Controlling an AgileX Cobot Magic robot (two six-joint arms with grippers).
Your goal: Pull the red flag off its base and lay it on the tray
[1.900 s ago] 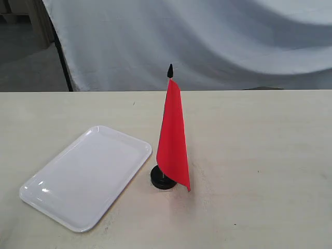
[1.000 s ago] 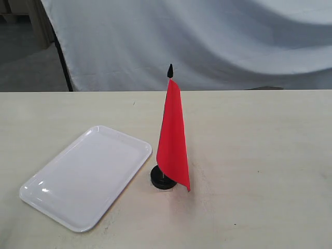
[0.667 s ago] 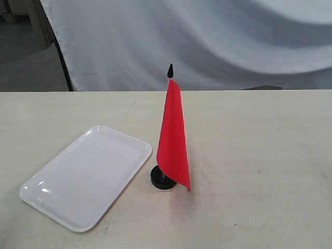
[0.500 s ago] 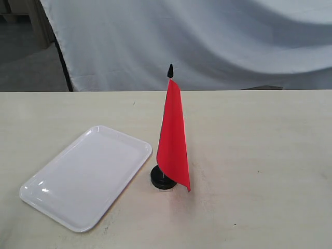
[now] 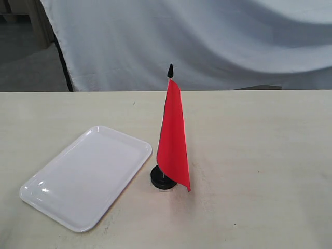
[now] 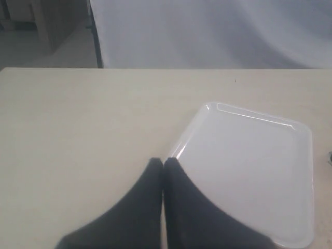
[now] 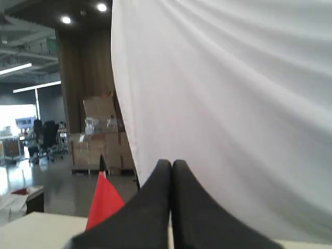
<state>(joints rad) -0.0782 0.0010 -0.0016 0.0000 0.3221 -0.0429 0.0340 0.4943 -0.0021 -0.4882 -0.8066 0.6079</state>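
Observation:
The red flag (image 5: 173, 139) stands upright on its thin black stick, planted in the small round black base (image 5: 162, 179) near the table's middle. Its cloth hangs down and hides most of the stick; the pointed black tip shows on top. The white tray (image 5: 85, 175) lies flat and bare just left of the base. Neither gripper shows in the exterior view. My left gripper (image 6: 163, 162) is shut with nothing held, short of the tray's (image 6: 249, 171) near edge. My right gripper (image 7: 171, 163) is shut, holding nothing, with the flag's top (image 7: 105, 202) beside it, apart.
The pale wooden table (image 5: 259, 155) carries only the tray and the flag. A white cloth backdrop (image 5: 207, 41) hangs behind the far edge, with a dark stand leg (image 5: 62, 57) at its left. Stacked boxes (image 7: 98, 135) stand far behind in the right wrist view.

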